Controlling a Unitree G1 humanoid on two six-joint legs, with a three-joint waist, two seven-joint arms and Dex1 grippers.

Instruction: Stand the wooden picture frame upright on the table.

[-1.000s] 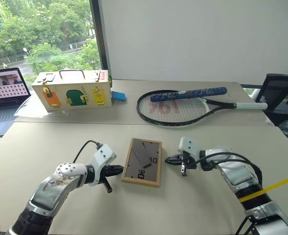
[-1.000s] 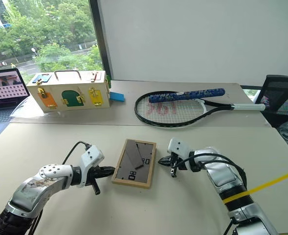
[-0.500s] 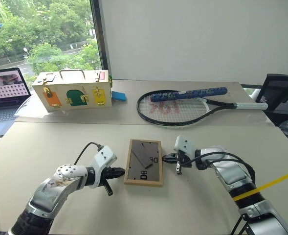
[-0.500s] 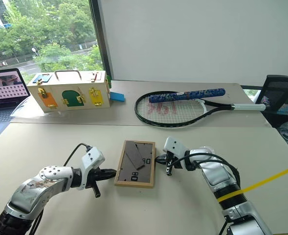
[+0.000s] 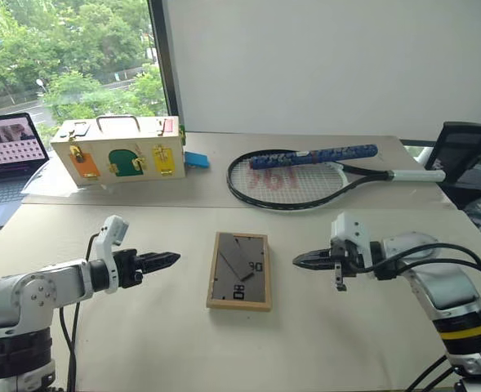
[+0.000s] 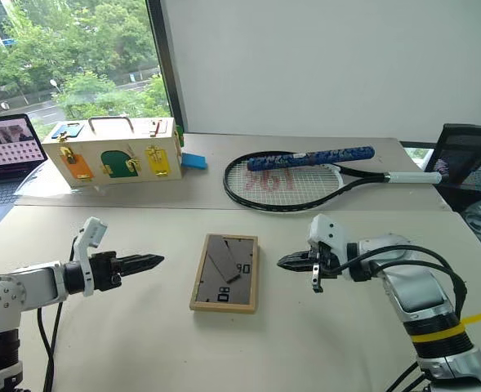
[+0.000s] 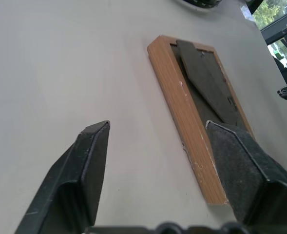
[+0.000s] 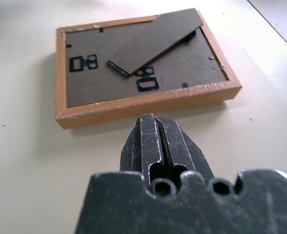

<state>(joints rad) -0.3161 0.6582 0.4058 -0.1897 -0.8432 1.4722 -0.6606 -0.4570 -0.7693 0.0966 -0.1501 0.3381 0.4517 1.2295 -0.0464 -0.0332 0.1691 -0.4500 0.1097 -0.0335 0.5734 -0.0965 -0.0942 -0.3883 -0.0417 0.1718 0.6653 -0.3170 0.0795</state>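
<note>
Pulled back from small light-wood picture frame [image 5: 239, 270], both grippers. Lying face-down at lower centre on wide beige table [image 5: 85, 224], grey stand flap up, reachable. Left gripper [image 5: 165, 259] spread wide, aimed at frame's edge; right gripper [image 5: 301, 260] pinched shut, empty, just beside.

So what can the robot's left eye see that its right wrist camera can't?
Only the left eye view shows the tennis racket, the box with coloured doors, the laptop and the open left gripper. Only the right wrist view shows the shut right gripper close up. Both show the picture frame lying back-up on the table, untouched.
</note>
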